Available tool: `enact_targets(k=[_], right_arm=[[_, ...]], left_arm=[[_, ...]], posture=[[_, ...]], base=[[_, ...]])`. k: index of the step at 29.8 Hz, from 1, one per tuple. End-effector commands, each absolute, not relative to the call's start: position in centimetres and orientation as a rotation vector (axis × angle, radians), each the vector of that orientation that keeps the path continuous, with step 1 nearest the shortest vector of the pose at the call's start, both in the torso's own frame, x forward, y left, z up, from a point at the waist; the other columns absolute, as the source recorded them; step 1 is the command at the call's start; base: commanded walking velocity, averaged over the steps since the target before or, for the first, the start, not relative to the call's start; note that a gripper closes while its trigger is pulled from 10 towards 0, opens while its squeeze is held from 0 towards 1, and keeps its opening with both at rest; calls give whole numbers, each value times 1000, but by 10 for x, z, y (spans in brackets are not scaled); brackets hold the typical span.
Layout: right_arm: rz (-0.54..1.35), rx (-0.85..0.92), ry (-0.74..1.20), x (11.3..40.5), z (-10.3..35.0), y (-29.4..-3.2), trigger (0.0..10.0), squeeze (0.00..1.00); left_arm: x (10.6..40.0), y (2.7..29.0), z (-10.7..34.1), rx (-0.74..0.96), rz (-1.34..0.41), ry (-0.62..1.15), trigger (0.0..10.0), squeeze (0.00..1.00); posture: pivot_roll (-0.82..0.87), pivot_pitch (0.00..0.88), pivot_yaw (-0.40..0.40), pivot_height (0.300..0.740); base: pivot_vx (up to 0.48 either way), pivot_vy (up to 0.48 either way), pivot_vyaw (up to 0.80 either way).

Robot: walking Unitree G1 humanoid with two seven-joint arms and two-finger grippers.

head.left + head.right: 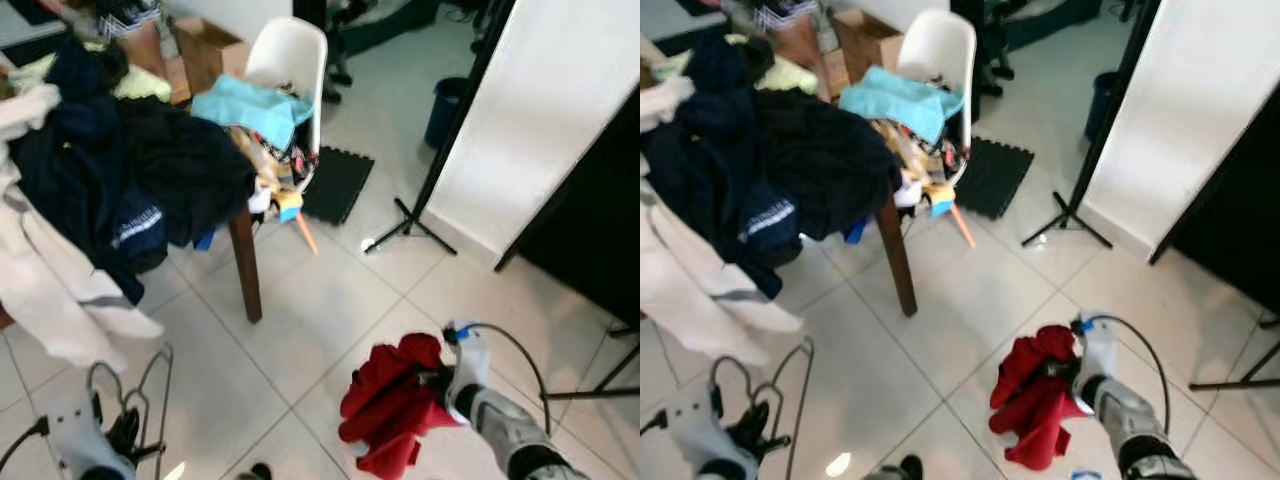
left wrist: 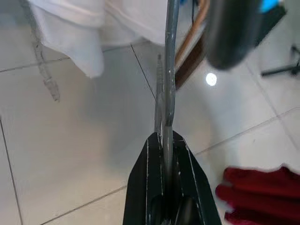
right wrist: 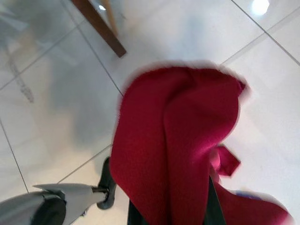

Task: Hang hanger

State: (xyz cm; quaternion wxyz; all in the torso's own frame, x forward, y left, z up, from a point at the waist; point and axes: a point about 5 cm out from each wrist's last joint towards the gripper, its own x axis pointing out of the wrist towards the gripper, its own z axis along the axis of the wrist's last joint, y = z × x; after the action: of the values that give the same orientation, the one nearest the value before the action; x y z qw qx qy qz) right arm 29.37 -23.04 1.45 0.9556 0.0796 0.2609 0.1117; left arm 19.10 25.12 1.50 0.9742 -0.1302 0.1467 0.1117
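A grey wire hanger (image 1: pixel 140 385) hangs low at the left over the tiled floor, its wires running up from my left gripper (image 2: pixel 165 140), which is shut on it. At the lower right my right gripper (image 1: pixel 435 385) is shut on a crumpled red garment (image 1: pixel 390 405), held well above the floor. The red cloth (image 3: pixel 178 140) drapes over the right gripper's fingers and hides them.
A wooden table (image 1: pixel 245 265) at the left is heaped with dark and white clothes (image 1: pixel 110 170). Behind it stands a white chair (image 1: pixel 290 50) with a teal cloth. A black stand (image 1: pixel 410 225) and a white panel (image 1: pixel 530 110) are at the right.
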Motion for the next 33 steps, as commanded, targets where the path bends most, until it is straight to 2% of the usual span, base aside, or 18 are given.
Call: enact_targets(k=[1,5,6,7,9,10,11,12,14,15,17,19,21,22,24,25,28,33], right_arm=[[202,172,550,286,7,-233,10000,0],[189,179,551,285,6,-234,10000,0],[165,189,517,292,13,-235,10000,0],[165,189,517,292,13,-235,10000,0],[175,215,375,323,50,-233,10000,0],[175,215,375,323,50,-233,10000,0],[206,225,274,345,81,-228,10000,0],[206,225,274,345,81,-228,10000,0],[294,244,75,381,150,-207,10000,0],[294,244,75,381,150,-207,10000,0],[430,278,-124,399,221,-173,10000,0],[485,293,-186,400,242,-162,10000,0],[609,309,-300,394,275,-136,10000,0],[609,309,-300,394,275,-136,10000,0],[672,323,-358,389,294,-115,10000,0],[672,323,-358,389,294,-115,10000,0],[721,361,-383,387,308,-88,10000,0],[755,362,-392,385,313,-75,10000,0]], left_arm=[[183,250,7,-260,214,343,10000,0],[183,248,5,-263,204,348,10000,0],[186,248,9,-193,159,335,10000,0],[186,248,9,-193,159,335,10000,0],[200,251,34,-121,86,246,10000,0],[200,251,34,-121,86,246,10000,0],[210,251,55,-90,50,177,10000,0],[210,251,55,-90,50,177,10000,0],[230,248,101,-59,3,25,10000,0],[230,248,101,-59,3,25,10000,0],[246,238,152,-68,-19,-156,10000,0],[250,234,169,-78,-22,-215,10000,0],[255,225,200,-40,-40,-315,10000,0],[255,225,200,-40,-40,-315,10000,0],[257,218,223,2,-56,-384,10000,0],[257,218,223,2,-56,-384,10000,0],[260,214,252,73,-69,-448,10000,0],[261,216,270,96,-51,-494,10000,0]], posture=[[-8,180,-66,740],[-4,173,-67,740],[1,128,-68,740],[1,128,-68,740],[6,113,-69,740],[6,113,-69,740],[14,103,-71,740],[14,103,-71,740],[13,95,-67,740],[13,95,-67,740],[21,90,-75,740],[21,90,-75,740],[29,90,-81,740],[29,90,-81,740],[32,85,-71,740],[32,85,-71,740],[42,79,-71,740],[49,80,-75,740]], base=[[0,0,706],[0,0,706],[0,0,688],[0,0,688],[0,0,0],[0,0,0],[0,0,0],[0,0,0],[0,0,0],[0,0,0],[0,0,0],[0,0,0],[285,0,0],[300,0,0],[309,0,0],[315,0,0],[316,0,0],[316,0,0]])
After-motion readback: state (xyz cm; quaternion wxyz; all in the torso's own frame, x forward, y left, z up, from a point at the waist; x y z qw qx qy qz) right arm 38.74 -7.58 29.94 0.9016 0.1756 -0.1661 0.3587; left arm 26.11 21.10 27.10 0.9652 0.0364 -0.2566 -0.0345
